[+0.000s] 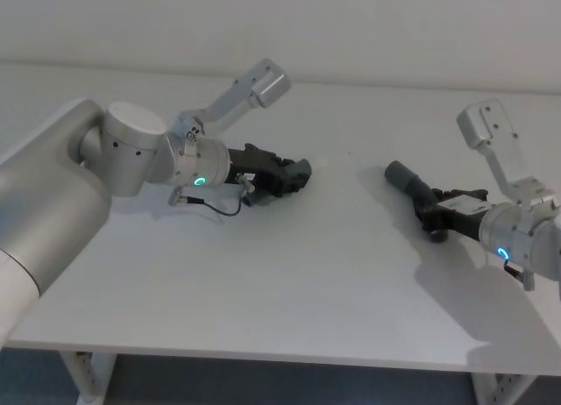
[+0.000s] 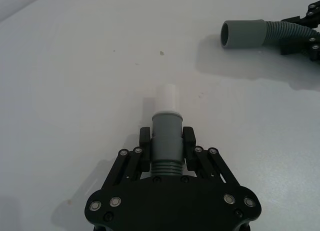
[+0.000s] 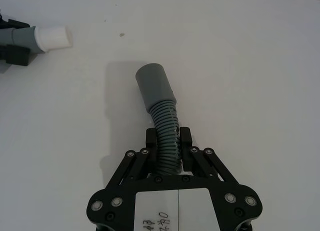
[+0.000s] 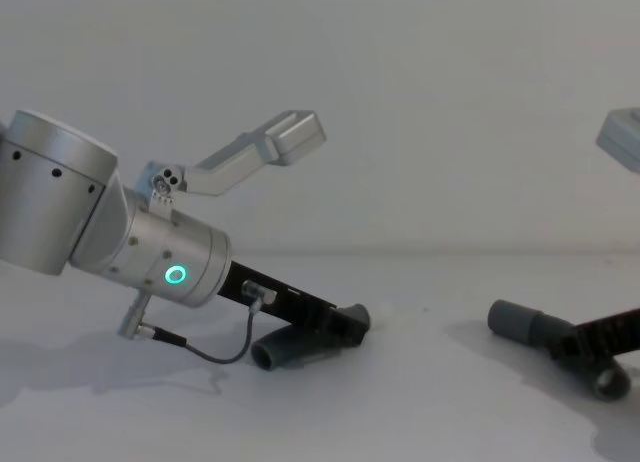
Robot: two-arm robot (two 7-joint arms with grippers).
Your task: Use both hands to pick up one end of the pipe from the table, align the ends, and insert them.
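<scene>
The left claw [image 2: 167, 141] is pinching the tipped pipe piece [image 2: 166, 133] by its smooth grey cuff, just behind the narrower whitish tip [image 2: 165, 97], which points out over the bench [image 2: 75, 91]. The right claw [image 3: 169, 139] is pinching the sleeved pipe piece [image 3: 167, 128] on its ribs, with the wide sleeve [image 3: 155, 86] standing free ahead of the jaws.

Both pieces look light. The cuffs should be stiff and the ribbed hose bendy, so the left hold on the cuff probably steers the tip well. The right hold further back may let the sleeve sag or swing when pushed (a grip nearer the sleeve would likely be firmer). Smooth plastic could also slip under a push.

The chest view shows the tipped piece's dark open tail [image 4: 272, 356] hanging below the claw, at or near the bench, which the left wrist view hides. The left wrist view looks into the sleeve's open mouth [image 2: 227, 35]. The head view shows the two ends well apart and not yet in line
</scene>
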